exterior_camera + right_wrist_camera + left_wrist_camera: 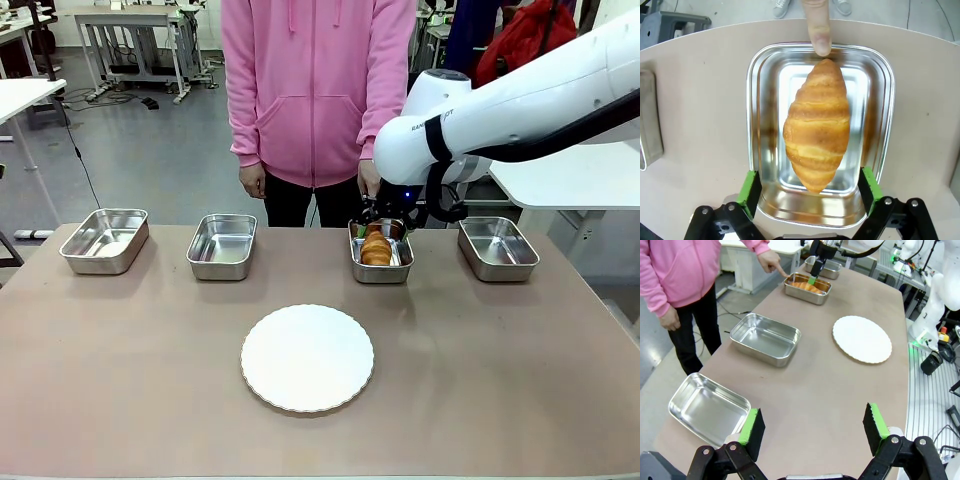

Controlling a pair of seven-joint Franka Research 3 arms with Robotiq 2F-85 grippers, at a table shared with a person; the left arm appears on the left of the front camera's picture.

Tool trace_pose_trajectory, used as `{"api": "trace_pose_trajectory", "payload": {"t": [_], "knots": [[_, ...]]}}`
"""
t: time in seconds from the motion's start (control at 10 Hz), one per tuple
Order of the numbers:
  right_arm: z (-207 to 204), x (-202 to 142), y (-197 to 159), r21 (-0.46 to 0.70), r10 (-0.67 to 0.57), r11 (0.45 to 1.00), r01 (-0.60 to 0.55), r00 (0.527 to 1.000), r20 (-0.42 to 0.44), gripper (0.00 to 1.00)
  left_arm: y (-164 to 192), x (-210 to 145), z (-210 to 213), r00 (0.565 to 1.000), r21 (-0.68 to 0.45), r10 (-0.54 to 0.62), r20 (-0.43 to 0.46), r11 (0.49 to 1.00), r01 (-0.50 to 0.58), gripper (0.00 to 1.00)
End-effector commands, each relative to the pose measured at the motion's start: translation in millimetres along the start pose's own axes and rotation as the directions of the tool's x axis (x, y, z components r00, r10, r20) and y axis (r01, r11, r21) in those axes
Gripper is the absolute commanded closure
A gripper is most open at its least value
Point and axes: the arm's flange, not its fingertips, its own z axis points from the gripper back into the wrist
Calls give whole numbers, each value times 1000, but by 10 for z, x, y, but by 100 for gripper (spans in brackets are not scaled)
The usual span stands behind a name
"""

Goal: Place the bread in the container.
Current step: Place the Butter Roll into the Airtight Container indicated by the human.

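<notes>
Already the bread (817, 125) lies in the container (756, 150); right pincer (810, 192) apart at six o'clock, seemingly clear; next, lift away.

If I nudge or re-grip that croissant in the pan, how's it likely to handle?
The croissant looks flaky and puffed, so probably light and easily crushed by tight jaws. Its glossy ridged crust may shed flakes or slip a little. Lying lengthwise in the steel pan, tapered at both ends, it would likely pivot or slide on the smooth metal rather than roll.
</notes>
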Motion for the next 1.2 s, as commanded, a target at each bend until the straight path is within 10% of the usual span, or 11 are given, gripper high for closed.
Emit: {"api": "trace_pose_trajectory", "payload": {"t": [0.0, 0.7, 1.1], "knots": [[10, -5, -10, -1, -4, 1000, 4, 1000, 1, 0, -23, 15, 2, 1000, 0, -9, 3, 1000, 9, 0], [-1, 0, 0, 0, 0, 1000, 0, 1000, 0, 0, -23, 15, 2, 1000, 0, -9, 3, 1000, 9, 0], [597, -795, 228, -15, 10, 1000, -8, 988, 157, 0, -23, 15, 2, 1000, 0, -9, 3, 1000, 9, 0]]}}
